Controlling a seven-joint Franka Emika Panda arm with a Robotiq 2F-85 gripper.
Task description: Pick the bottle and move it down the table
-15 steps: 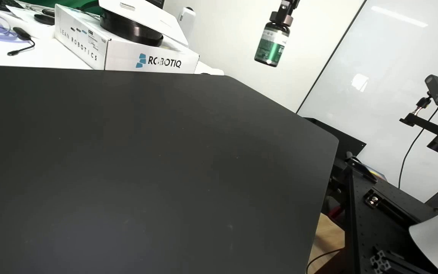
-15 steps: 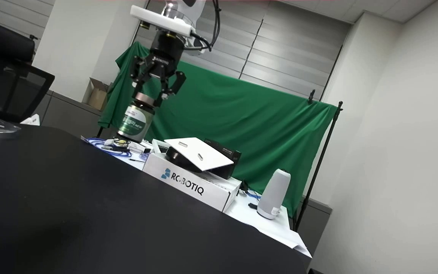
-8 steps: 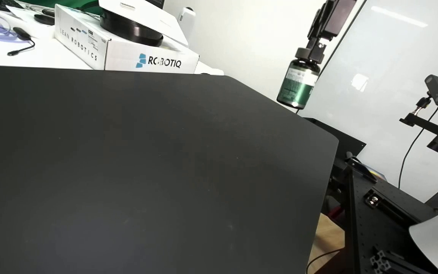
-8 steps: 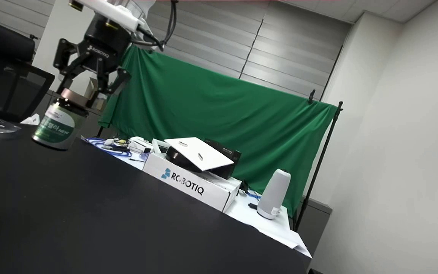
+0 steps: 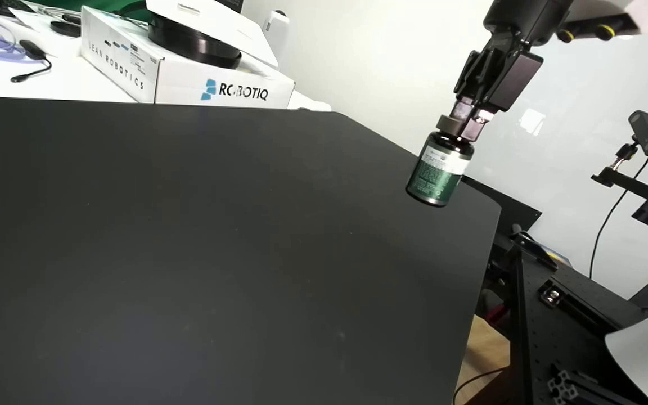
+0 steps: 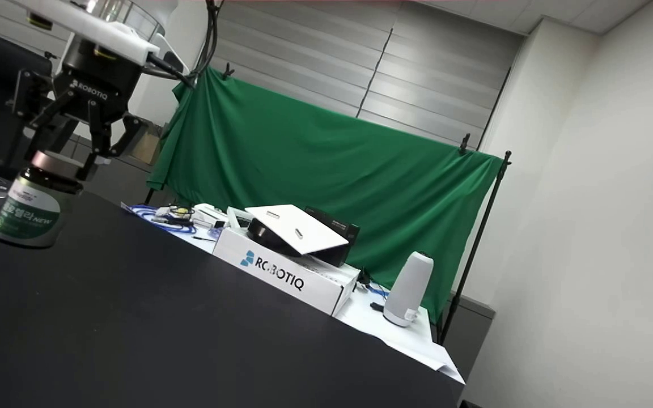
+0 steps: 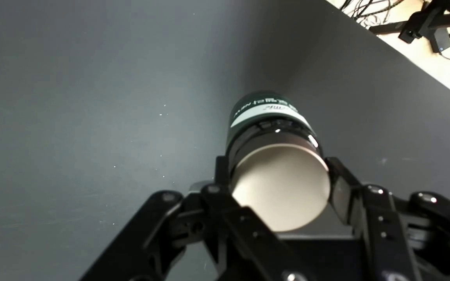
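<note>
Matte black fills much of both exterior views: a broad flat tabletop [image 5: 200,247] with straight edges, marked by a few pale specks. Beyond it, on a white surface [image 5: 76,85], sits a white cardboard box [image 5: 225,93] printed ROBOTIQ; in an exterior view a green cloth backdrop [image 6: 326,164] hangs before grey slatted blinds [image 6: 445,68], with a pale grey tapered cylinder [image 6: 408,289] standing before its right-hand end and plain white walls [image 6: 581,198] beyond. The squat dark-green bottle [image 5: 435,179] with a pale label band [image 5: 445,160] hangs over the tabletop, cap end up and base down; its long axis leans in both exterior views, top toward the right, though with the cameras canted it is hard to say whether it truly tilts. The black two-fingered Robotiq gripper [image 7: 279,173] is above it, its fingers closed to the cap's width and pressed against opposite sides of the brownish cap [image 7: 281,203]. In the wrist view the cap's pale flat top lies between the fingertips, and the dark-green body extends beyond them, partly hidden behind the cap.
</note>
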